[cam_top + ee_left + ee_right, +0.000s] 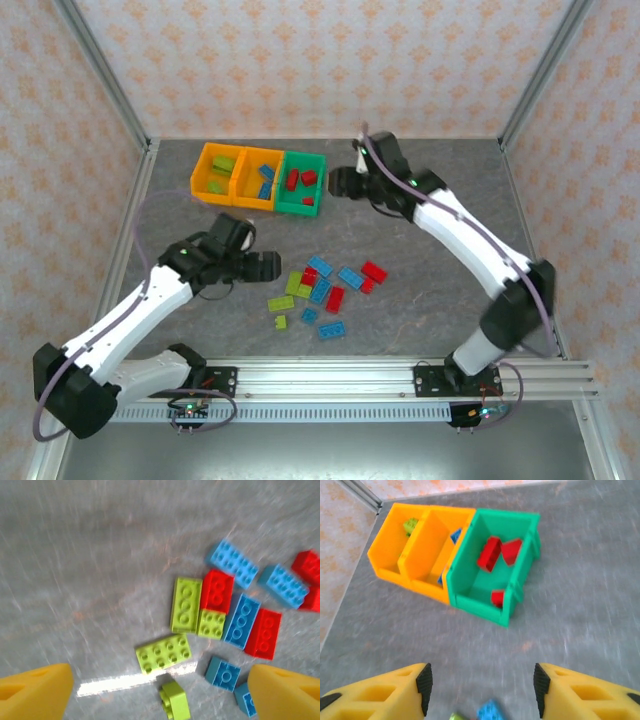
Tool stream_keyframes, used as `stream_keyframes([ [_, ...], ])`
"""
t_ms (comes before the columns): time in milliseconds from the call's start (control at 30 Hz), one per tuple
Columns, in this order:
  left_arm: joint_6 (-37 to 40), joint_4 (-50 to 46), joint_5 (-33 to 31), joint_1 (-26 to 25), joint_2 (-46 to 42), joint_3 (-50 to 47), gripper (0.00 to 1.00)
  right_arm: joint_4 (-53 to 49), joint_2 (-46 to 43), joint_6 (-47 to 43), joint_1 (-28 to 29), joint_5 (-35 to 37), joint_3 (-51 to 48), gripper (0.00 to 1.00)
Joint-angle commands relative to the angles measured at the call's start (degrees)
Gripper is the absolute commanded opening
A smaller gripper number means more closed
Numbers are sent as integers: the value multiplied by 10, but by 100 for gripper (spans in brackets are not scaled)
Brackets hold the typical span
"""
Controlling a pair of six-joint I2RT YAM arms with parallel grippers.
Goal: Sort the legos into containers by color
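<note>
Loose legos in lime, blue and red lie in a cluster (322,290) at mid-table. In the left wrist view a lime plate (163,652) and a small tipped lime brick (175,700) lie nearest, with red (216,591) and blue (241,620) bricks beyond. My left gripper (160,680) hovers open over bare table, just left of the cluster (255,252). Three containers stand in a row: an orange bin (210,193) with lime bricks, an orange bin (252,204) with blue ones, a green bin (520,545) with red ones (490,554). My right gripper (482,687) (345,182) is open and empty, right of the green bin.
Metal frame posts and patterned walls close in the grey table (440,300) on three sides. An aluminium rail (330,375) with both arm bases runs along the near edge. Bare table lies between the bins and the brick cluster.
</note>
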Motion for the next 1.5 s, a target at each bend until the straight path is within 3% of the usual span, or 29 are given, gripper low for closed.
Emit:
stream_keyframes([
  [0, -142, -47, -51, -69, 24, -21, 85, 9, -49, 55, 4, 2, -105, 61],
  [133, -186, -18, -27, -144, 72, -52, 80, -38, -58, 52, 4, 25, -125, 62],
  [233, -195, 29, 15, -165, 124, -71, 77, -57, -35, 44, 5, 20, -109, 63],
  [333, -190, 33, 6, -176, 170, -65, 70, -57, -15, 42, 4, 3, -93, 63],
  [600, -191, 84, -3, -177, 221, -91, 34, -60, -3, 43, 5, 0, -81, 63],
  [833, -183, 85, -18, -177, 176, -93, 13, -47, -29, 23, 12, -61, -107, 64],
  [967, -161, 36, -105, -171, 107, -51, 12, -37, -45, -1, 42, -124, -131, 65],
  [1033, -136, 15, -149, -144, 92, -19, 12, -23, -50, -5, 55, -152, -139, 65],
  [1200, -75, 61, -189, 15, 111, 53, 12, 39, -55, 19, 59, -122, -158, 67],
  [1333, -70, 111, -222, 123, 190, 136, 12, 56, -23, 4, 56, -89, -132, 70],
  [1467, -40, 154, -245, 190, 288, 220, 13, 43, 15, 9, 52, -129, -80, 69],
])
